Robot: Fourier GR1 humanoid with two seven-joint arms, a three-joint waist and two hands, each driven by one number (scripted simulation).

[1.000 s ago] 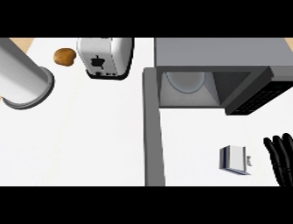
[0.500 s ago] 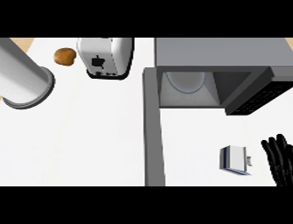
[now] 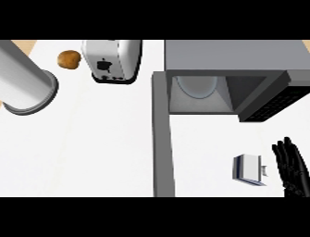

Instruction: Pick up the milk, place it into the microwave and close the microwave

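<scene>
A white cylinder stands at far left, my left arm out of view. The microwave (image 3: 236,76) stands open, door (image 3: 163,139) swung toward me. The milk (image 3: 250,169) stands on the counter (image 3: 89,148), seemingly just beside my right hand (image 3: 294,169), fingers straight, holding nothing.

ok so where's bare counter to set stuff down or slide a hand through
Widest bare patch: left of the open microwave door, below the toaster. Another lies between the microwave and the milk. It is crowded where the right hand sits beside the milk.
</scene>
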